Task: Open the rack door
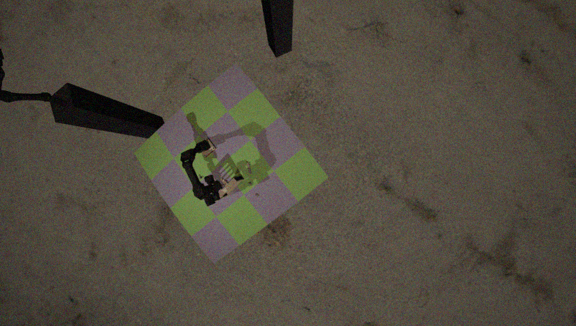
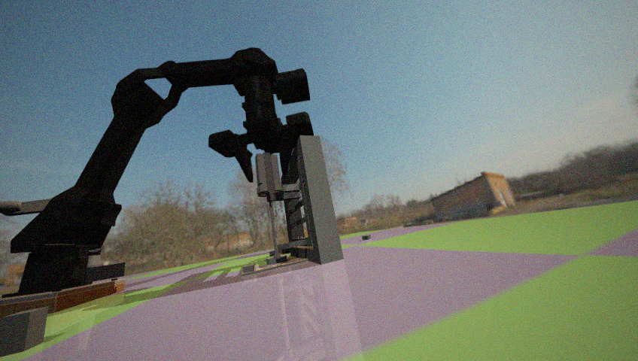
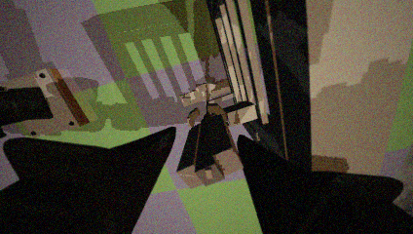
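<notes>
The upright handle [image 2: 268, 174] [image 3: 209, 141] is a dark block on a thin rod at the front of the rack door [image 3: 239, 54]. The door's pale bars run beside the dark frame [image 2: 321, 201] [image 3: 287, 63] and look in line with it; the exact door angle is hard to tell. My gripper [image 2: 268, 181] [image 3: 206, 135] is open and points down. Its fingers stand on either side of the handle, with gaps showing in the wrist view. One finger is close to the frame; whether it touches is unclear. In the top view the arm hides the fingers.
The rack stands on a green and purple checkered table [image 1: 303, 173] [image 2: 448, 286]. The arm's base plate [image 3: 60, 93] is at the left of the wrist view. A small dark block [image 2: 366, 237] lies behind the rack. A large dark beam [image 1: 104, 111] is near the table's edge.
</notes>
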Available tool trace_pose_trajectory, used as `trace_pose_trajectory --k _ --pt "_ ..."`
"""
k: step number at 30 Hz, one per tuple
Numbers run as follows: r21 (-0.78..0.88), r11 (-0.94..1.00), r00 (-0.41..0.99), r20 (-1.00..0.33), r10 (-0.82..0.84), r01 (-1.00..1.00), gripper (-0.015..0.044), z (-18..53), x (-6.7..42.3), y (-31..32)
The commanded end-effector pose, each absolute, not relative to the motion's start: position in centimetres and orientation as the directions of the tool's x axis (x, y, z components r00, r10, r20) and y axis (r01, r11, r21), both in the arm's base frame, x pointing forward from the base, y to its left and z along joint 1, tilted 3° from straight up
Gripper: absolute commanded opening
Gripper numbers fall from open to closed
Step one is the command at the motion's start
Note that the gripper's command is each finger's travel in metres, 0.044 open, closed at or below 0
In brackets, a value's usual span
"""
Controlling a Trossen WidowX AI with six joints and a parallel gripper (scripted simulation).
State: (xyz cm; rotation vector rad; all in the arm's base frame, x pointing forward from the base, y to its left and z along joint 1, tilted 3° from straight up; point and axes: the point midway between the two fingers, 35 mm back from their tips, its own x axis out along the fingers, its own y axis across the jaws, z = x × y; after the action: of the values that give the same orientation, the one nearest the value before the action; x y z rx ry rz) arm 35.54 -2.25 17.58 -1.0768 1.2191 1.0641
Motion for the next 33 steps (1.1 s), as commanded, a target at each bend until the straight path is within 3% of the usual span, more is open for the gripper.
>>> trace_pose_trajectory --k 1,10,21,33 --pt "-0.057 -0.042 0.056 -0.998 0.042 -0.997 0.0292 17.46 35.67 -2.13" --pt "-0.068 -0.439 0.055 -0.998 0.042 -0.896 0.0292 17.46 35.67 -2.13" --pt "-0.068 -0.446 0.055 -0.998 0.042 -0.892 0.0292 17.46 35.67 -2.13" --pt "-0.068 -0.446 0.055 -0.998 0.042 -0.892 0.0212 17.46 35.67 -2.13"
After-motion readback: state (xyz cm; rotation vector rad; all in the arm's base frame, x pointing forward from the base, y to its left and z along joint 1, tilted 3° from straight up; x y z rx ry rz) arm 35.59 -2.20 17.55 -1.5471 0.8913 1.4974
